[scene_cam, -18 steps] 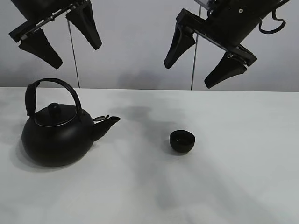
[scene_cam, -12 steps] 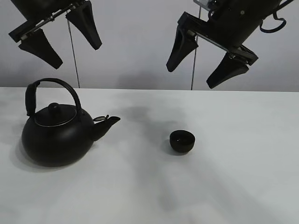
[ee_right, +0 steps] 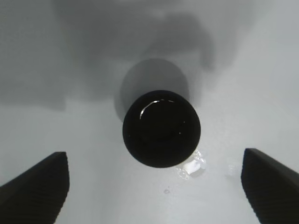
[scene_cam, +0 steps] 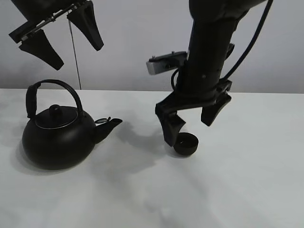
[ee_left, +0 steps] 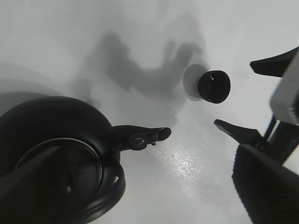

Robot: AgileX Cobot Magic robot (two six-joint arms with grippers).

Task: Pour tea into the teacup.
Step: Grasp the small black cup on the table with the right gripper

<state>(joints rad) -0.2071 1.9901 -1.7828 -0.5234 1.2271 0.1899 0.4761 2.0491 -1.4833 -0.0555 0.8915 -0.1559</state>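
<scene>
Exterior high view: a white table (scene_cam: pixel 266 190) is shown, with a large round black kettle (scene_cam: pixel 57 137) standing toward its left edge, spout pointed toward the middle. The kettle is unmoved since half a second earlier. The right arm has been lowered in that time from high above the table's far edge to just over the middle of the table. The right gripper (scene_cam: pixel 190 129) is now held low there, its two fingers spread wide apart and nothing gripped between them. The left gripper (scene_cam: pixel 77 54) is unchanged, hung high above the kettle with its fingers likewise spread apart and empty. The teacup (scene_cam: pixel 185 145), small, black and upright, is unmoved near the middle of the table, well apart from the kettle's spout. In the right wrist view it is seen centred between the two fingers (ee_right: pixel 37 186), below them, and is touched by neither.
</scene>
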